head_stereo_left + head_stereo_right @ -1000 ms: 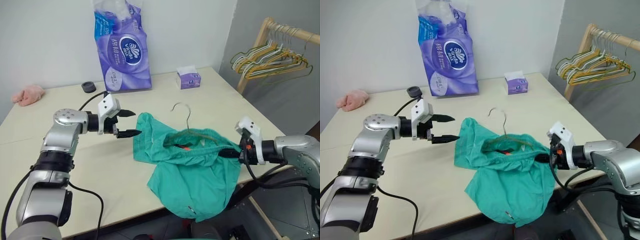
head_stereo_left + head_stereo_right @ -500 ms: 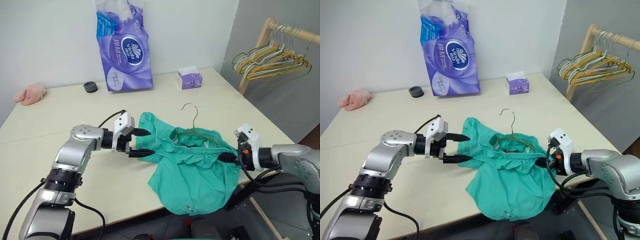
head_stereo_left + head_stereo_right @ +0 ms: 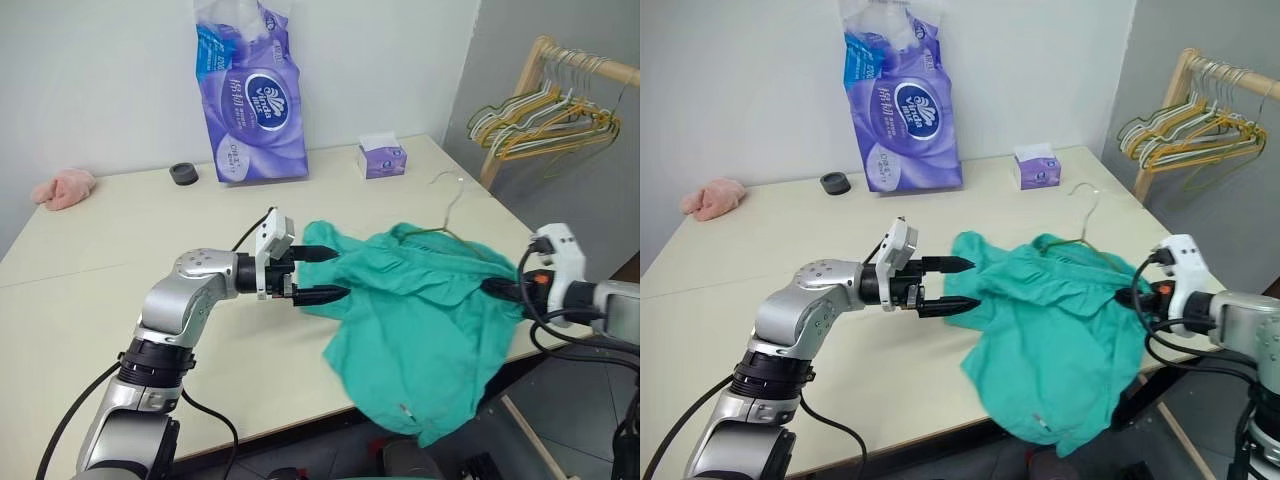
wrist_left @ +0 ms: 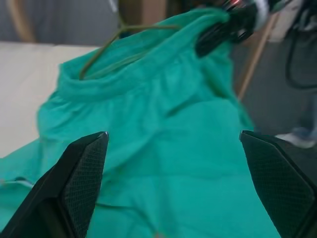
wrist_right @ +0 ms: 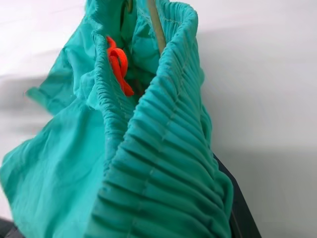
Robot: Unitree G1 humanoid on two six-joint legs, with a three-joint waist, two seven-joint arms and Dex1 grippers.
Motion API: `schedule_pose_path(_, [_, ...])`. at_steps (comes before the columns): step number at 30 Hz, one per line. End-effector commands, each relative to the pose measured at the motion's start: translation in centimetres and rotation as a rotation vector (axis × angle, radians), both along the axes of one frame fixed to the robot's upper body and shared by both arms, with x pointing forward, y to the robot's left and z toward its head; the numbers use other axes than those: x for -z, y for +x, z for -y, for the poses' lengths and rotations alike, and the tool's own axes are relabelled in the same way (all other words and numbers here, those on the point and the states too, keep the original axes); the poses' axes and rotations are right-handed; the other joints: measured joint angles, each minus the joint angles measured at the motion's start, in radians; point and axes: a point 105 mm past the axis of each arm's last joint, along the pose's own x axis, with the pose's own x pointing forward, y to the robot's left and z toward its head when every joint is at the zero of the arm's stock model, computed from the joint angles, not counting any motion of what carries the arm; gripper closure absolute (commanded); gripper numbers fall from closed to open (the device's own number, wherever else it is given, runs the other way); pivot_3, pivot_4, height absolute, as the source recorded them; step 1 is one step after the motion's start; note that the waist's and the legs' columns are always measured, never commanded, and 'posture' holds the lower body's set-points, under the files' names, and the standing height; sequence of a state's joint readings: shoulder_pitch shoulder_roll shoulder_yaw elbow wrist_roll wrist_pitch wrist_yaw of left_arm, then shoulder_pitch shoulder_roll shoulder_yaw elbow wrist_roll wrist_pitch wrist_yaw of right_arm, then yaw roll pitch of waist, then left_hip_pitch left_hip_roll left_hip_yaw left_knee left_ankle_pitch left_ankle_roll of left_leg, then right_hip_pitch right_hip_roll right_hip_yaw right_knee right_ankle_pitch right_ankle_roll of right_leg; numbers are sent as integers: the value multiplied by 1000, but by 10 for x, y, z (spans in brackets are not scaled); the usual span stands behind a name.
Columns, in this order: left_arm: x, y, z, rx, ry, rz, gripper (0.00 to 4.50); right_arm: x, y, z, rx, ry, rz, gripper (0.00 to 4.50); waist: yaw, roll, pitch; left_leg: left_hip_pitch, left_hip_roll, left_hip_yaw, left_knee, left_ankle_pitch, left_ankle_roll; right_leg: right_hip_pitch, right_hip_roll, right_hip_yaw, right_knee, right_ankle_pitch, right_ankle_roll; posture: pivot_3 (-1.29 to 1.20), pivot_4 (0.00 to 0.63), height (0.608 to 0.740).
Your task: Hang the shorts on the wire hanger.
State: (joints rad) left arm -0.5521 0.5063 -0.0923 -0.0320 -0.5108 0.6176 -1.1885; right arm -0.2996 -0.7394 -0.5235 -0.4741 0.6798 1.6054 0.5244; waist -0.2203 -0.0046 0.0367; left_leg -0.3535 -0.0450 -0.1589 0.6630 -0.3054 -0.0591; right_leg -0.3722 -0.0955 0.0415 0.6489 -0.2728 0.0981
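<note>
In the eye views the shorts (image 3: 420, 310) stretch crosswise on the desk (image 3: 120, 230), waistband at the far side, legs spilling over the near edge; the wire hanger (image 3: 447, 210) pokes hook-up from the waistband. The left end effector (image 3: 322, 274) points level, fingers spread around the shorts' left edge. The right end effector (image 3: 497, 289) is clamped on the waistband. In the right wrist view an orange drawstring (image 5: 118, 63) lies inside.
</note>
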Motion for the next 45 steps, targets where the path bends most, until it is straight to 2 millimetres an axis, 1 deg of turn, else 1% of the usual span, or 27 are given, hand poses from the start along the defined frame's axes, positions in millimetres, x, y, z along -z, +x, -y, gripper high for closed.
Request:
schedule_pose_path(1, [-26,-1,10,39,-54,50,11,-19,-9,17,81,-51,87,4500,-9,1,-1,0,-1,1,0,0,0,0,1,0,0,0,0,-402,0,740])
schedule_pose_path(3, [-34,0,21,55,-73,68,11,-21,-17,28,128,-78,100,4500,-23,5,-3,0,0,4,0,-1,1,0,3,0,-1,0,0,-424,0,740])
schedule_pose_path(6, [-46,2,49,80,-92,110,11,-26,-28,54,261,-138,114,4500,-35,7,-5,0,0,7,0,-2,4,1,3,0,-2,0,0,-461,0,740])
schedule_pose_path(9, [-47,-2,71,119,-62,172,11,-34,-33,75,377,-201,133,4500,-56,12,-8,0,-1,11,1,-3,6,2,2,2,-3,0,0,-496,0,740])
schedule_pose_path(11, [-49,-1,81,123,-62,179,11,-39,-35,81,414,-219,149,4500,-80,15,-10,1,0,13,0,-4,8,2,2,3,-4,0,0,-506,0,740])
schedule_pose_path(13, [-53,-1,92,120,-64,195,11,-43,-37,86,438,-243,163,4500,-100,15,-10,1,0,14,0,-6,11,2,3,3,-4,-1,0,-511,0,740])
schedule_pose_path(17, [-69,-5,115,141,-90,196,11,-58,-39,97,508,-307,201,4500,-131,15,-11,1,0,16,1,-8,15,3,3,4,-5,-1,1,-530,0,740])
schedule_pose_path(20, [-76,6,127,66,-81,214,11,-71,-38,105,547,-362,227,4500,-150,16,-11,2,0,19,1,-10,18,4,2,6,-6,-2,2,-531,0,740])
schedule_pose_path(22, [-79,11,131,31,-75,225,11,-75,-37,107,559,-369,235,4500,-161,16,-11,5,0,21,1,-12,21,6,2,8,-6,-4,4,-530,0,740])
schedule_pose_path(24, [-94,13,152,-8,-95,272,11,-92,-29,114,609,-386,293,4500,-170,15,-10,6,1,21,1,-13,23,7,3,8,-6,-5,5,-516,0,740])
schedule_pose_path(27, [-106,13,175,-35,-111,299,11,-111,-17,123,653,-403,345,4500,-171,15,-10,7,-2,22,1,-13,23,8,0,8,-7,-6,6,-501,0,740])
schedule_pose_path(30, [-113,16,184,-54,-110,305,11,-122,-9,131,675,-415,361,4500,-172,14,-9,7,-3,23,1,-14,23,9,-2,9,-8,-7,8,-491,0,740])
schedule_pose_path(32, [-117,19,187,-67,-116,313,11,-126,-7,135,694,-418,369,4500,-172,13,-8,7,-3,23,0,-14,24,9,-2,9,-8,-8,8,-485,0,740])
schedule_pose_path(35, [-125,23,191,-97,-125,316,11,-134,-4,146,738,-420,381,4500,-171,16,-7,8,-4,24,0,-14,24,9,-2,10,-8,-8,9,-480,0,740])
schedule_pose_path(38, [-133,27,198,-122,-119,335,11,-139,0,168,834,-386,373,4500,-171,18,-6,8,-8,24,0,-14,24,9,-7,11,-7,-9,11,-469,0,740])
schedule_pose_path(39, [-135,27,200,-122,-123,339,11,-141,2,175,852,-401,375,4500,-169,18,-6,8,-11,24,0,-14,24,9,-9,11,-6,-10,12,-468,0,740])
schedule_pose_path(41, [-139,27,203,-121,-130,349,11,-142,6,183,873,-391,358,4500,-166,19,-6,8,-15,24,0,-14,24,10,-14,11,-5,-12,16,-466,0,740])
schedule_pose_path(43, [-142,27,205,-122,-138,351,11,-141,9,188,873,-395,348,4500,-168,19,-6,8,-16,25,0,-14,23,10,-16,12,-6,-12,18,-464,0,740])
schedule_pose_path(45, [-144,28,206,-124,-144,354,11,-135,14,191,870,-377,314,4500,-169,19,-6,9,-16,26,0,-14,23,11,-17,13,-6,-13,20,-462,0,740])
